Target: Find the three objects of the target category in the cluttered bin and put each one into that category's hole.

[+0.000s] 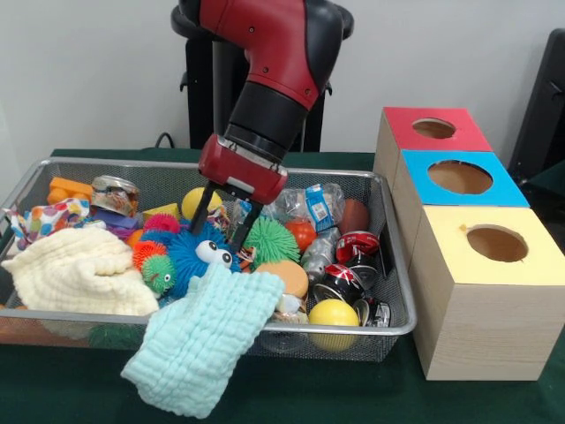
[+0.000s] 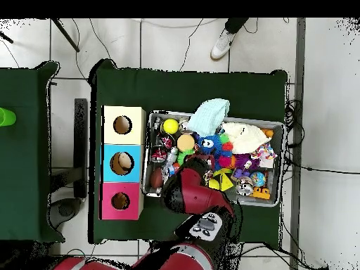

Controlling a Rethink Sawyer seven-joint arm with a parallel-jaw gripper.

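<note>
A wire mesh bin [image 1: 389, 231] holds mixed clutter: a blue fuzzy toy with eyes [image 1: 190, 252], a green spiky ball [image 1: 271, 238], a yellow ball [image 1: 334, 314], an orange ball [image 1: 284, 276] and crushed red cans [image 1: 357, 247]. My gripper [image 1: 222, 218] hangs open just above the blue toy, its black fingers [image 1: 201, 208] spread with nothing clamped between them. In the overhead view the red arm [image 2: 190, 195] covers the gripper. Three boxes with round holes stand beside the bin: red [image 1: 402, 124], blue [image 1: 415, 177] and yellow [image 1: 477, 309].
A mint cloth [image 1: 203, 340] drapes over the bin's front rim, and a cream cloth [image 1: 79, 274] lies at the left end. Bagged items [image 1: 313, 205] sit at the back. A person's shoe [image 2: 223, 43] shows on the floor beyond the table.
</note>
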